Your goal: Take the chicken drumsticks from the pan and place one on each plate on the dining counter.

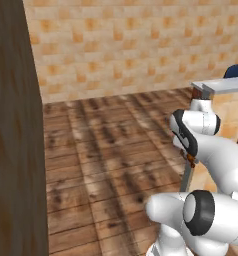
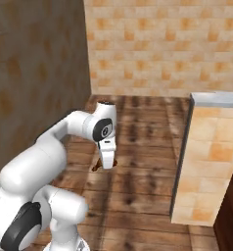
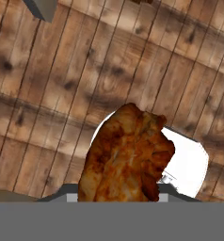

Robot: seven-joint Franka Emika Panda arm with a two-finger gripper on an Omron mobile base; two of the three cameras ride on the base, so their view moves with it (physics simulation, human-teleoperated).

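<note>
Hand view shows the end effector (image 3: 118,200) clamped on a chicken drumstick (image 3: 128,155) above the wooden floor (image 3: 62,70).

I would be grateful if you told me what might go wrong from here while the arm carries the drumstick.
1. The drumstick hangs in the pincer over bare wooden floor; if the grip slips, it would likely land there, not on a plate.
2. In the hand view the meat blocks much of the camera, so aiming the drop could be hard.
3. The tiled counter end stands close on the arm's right; a wide swing might clip it.
</note>
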